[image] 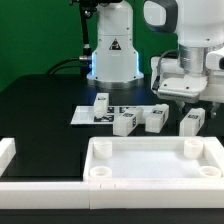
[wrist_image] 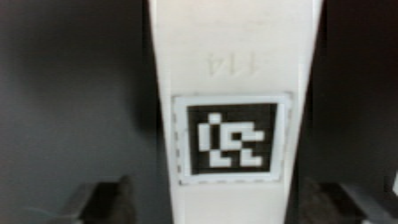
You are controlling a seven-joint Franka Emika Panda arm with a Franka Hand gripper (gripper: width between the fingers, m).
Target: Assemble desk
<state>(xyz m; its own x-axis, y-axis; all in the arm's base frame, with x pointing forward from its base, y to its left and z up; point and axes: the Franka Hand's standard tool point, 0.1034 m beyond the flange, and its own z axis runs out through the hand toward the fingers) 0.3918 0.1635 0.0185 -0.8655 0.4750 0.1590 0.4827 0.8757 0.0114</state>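
Two fingers [wrist_image: 93, 203] flank one leg [wrist_image: 231, 90], clear of its edges.

The arm [image: 180, 30] runs out past the exterior view's top edge, so its upper links go unseen. The tabletop [image: 150, 150] is cut by that view's right edge, the low wall [image: 30, 185] in front of it by the left and right edges. The marker board [image: 112, 112] lies partly behind the legs [image: 124, 122], and its tags are too small to read. The gripper [image: 187, 105] is pale against dark there, its tips hard to make out. In the wrist view the leg [wrist_image: 231, 70] is clipped at both ends and blurred; the raised mark above its tag [wrist_image: 233, 140] is faint. The fingers [wrist_image: 98, 200] show only as dim, cropped shapes.
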